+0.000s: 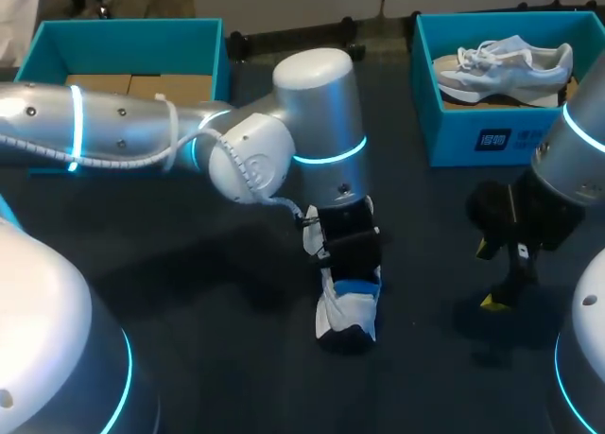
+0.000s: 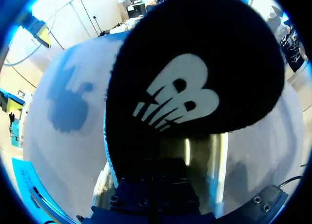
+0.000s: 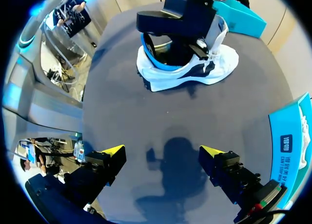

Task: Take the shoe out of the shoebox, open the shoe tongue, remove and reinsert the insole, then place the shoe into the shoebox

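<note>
Near the shoe [image 3: 222,65], right fingers [image 3: 113,152] stand wide apart.

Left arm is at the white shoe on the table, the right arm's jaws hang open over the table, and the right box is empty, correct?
Not quite: the head view shows a pale shoe lying in the right box. The rest holds: left arm at the white shoe on the table, right arm with jaws open over the table.
</note>
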Tool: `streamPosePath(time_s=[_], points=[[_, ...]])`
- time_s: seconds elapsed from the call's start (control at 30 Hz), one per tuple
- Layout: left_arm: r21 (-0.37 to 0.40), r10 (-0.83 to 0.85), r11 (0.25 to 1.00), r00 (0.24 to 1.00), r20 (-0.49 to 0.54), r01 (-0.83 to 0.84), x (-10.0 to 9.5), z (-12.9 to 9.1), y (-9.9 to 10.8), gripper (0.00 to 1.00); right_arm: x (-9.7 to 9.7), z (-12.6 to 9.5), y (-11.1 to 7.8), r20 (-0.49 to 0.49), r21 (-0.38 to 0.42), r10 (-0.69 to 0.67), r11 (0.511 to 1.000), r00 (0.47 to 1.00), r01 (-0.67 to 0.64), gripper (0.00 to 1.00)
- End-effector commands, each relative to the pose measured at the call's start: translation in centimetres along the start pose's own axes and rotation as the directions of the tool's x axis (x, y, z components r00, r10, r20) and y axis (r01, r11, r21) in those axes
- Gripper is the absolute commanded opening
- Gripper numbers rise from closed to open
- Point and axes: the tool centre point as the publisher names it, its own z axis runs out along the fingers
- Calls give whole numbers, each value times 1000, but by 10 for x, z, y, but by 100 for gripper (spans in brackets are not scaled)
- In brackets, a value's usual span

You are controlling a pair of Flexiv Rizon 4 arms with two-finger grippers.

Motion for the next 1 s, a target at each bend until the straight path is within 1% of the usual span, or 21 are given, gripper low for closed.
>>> streamPosePath(time_s=[0.03, 0.17, 0.23, 0.3, 0.4, 0.43, 0.53, 0.63, 0.8, 0.9, 1.0], points=[[-57, -7, 998, 999, -35, 5, -1, 6, 18, 0, 0, 1, 0, 1, 1, 0, 1000, 1000, 0, 100], [-127, -15, 992, 999, -45, 10, 4, -4, 30, 0, 0, 1, 0, 1, 1, 0, 1000, 1000, 0, 100], [-149, -21, 989, 999, -44, 14, 6, -9, 36, 0, 0, 1, 0, 1, 1, 0, 1000, 1000, 0, 100], [-148, -18, 989, 999, -31, 13, 9, -19, 38, 0, 0, 1, 0, 1, 1, 0, 1000, 1000, 0, 100], [-123, 7, 992, 1000, 18, -5, 10, -30, 30, 0, 0, 1, 0, 1, 1, 0, 1000, 1000, 0, 100], [-103, 18, 995, 999, 43, -14, 9, -35, 23, 0, 0, 1, 0, 1, 1, 0, 1000, 1000, 0, 100], [-88, 28, 996, 995, 91, -20, 7, -44, 10, 0, 0, 1, 0, 1, 1, 0, 1000, 1000, 0, 100], [-67, 32, 997, 992, 125, -23, 4, -51, 3, 0, 0, 1, 0, 1, 1, 0, 1000, 1000, 0, 100], [-74, 34, 997, 987, 157, -23, 0, -57, -4, 0, 0, 1, 0, 1, 1, 0, 1000, 1000, 0, 100], [-66, 42, 997, 981, 189, -30, -2, -63, -13, 0, 0, 1, 0, 1, 1, 0, 1000, 1000, 0, 100], [-64, 56, 997, 980, 192, -44, -5, -65, -18, 0, 0, 1, 0, 1, 1, 0, 1000, 1000, 0, 100]])
